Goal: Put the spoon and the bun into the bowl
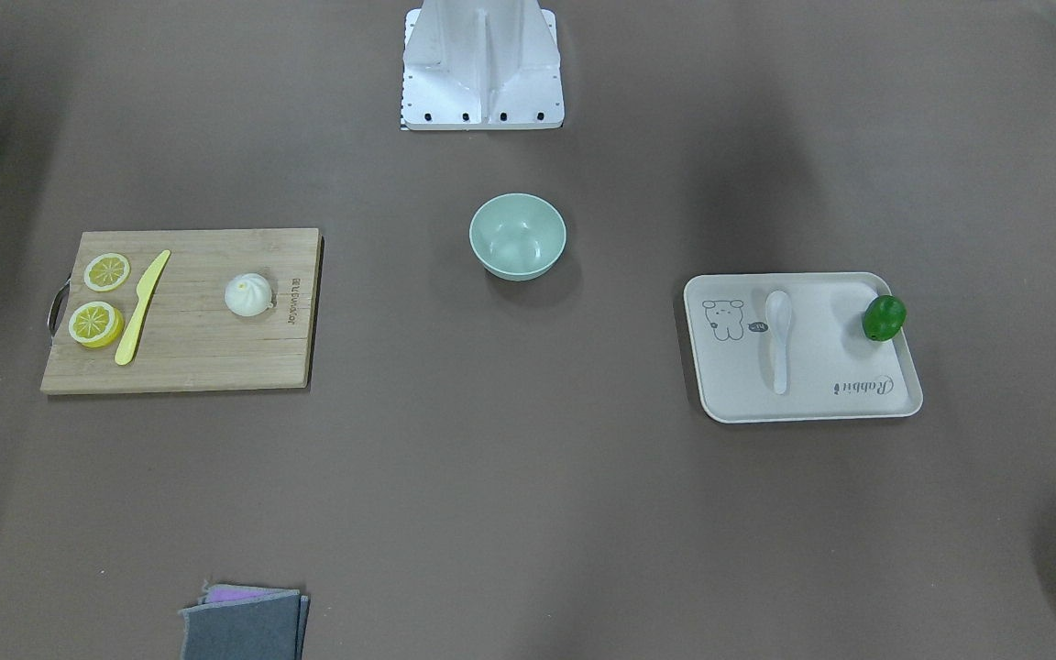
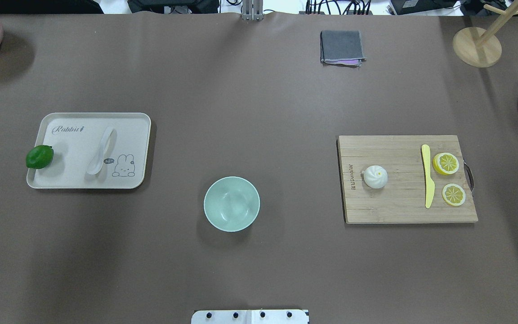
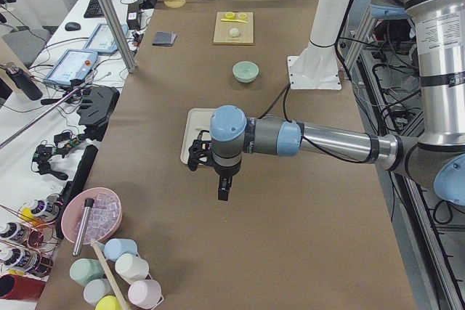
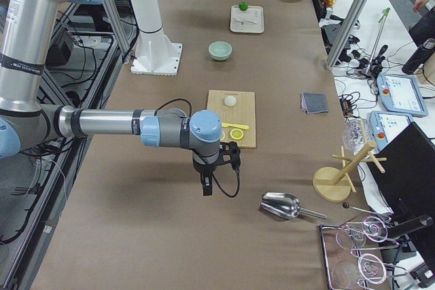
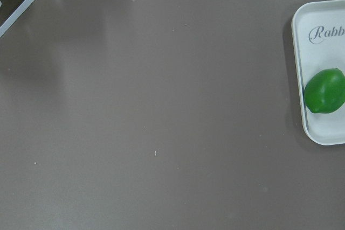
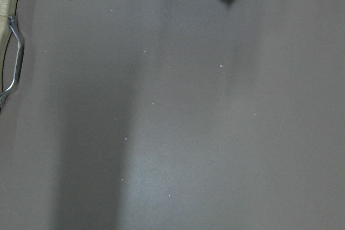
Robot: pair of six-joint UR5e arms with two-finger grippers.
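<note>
Table stock, spoon and bun both outside the bowl

I log the spoon (image 2: 100,150) lying in the cream tray (image 2: 74,148) on the robot's left, scoop toward the robot, just beside the printed rabbit; a green lime (image 2: 39,156) sits on the tray's outer rim; the bun (image 2: 375,176) stands upright on the wooden cutting board (image 2: 398,202) on the robot's right, well apart from the yellow knife (image 2: 427,175) and two lemon slices (image 2: 446,163) at the board's handle end; the bowl (image 2: 216,198) stands between tray and board, nearer the robot's base; the left gripper (image 3: 197,156) hangs above the table beyond the tray's lime end, the right gripper (image 4: 231,154) beyond the board's handle end; I cannot tell whether either one's fingers are parted or closed.
</note>
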